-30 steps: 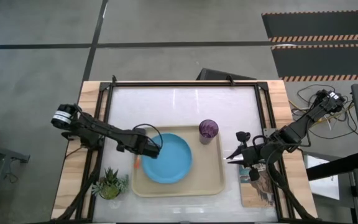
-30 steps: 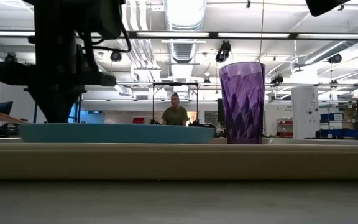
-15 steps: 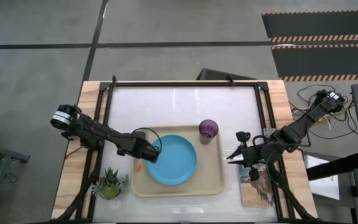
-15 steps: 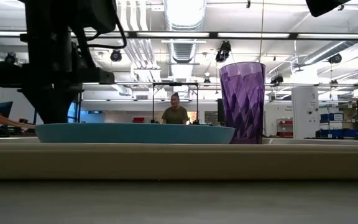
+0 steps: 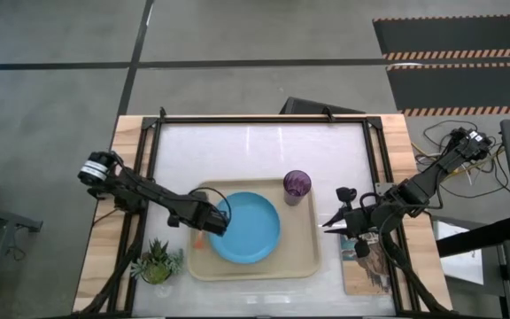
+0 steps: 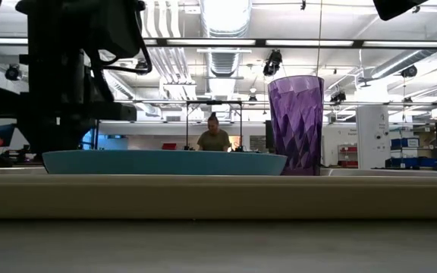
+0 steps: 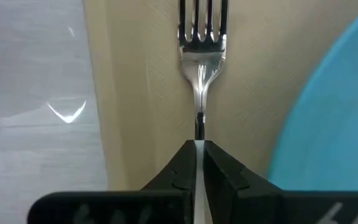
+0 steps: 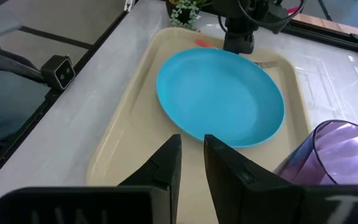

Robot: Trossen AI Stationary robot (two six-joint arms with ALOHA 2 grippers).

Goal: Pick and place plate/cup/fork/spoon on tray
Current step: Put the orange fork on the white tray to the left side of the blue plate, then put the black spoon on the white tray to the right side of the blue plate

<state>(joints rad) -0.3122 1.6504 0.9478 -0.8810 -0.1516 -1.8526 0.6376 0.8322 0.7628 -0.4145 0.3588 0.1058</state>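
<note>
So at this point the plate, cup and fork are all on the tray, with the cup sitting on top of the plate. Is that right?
Not quite. The cup stands on the tray beside the plate, at its far right edge, not on top of it; the high view shows this. The rest holds: the plate lies on the tray, and so does the fork, just left of the plate.
</note>
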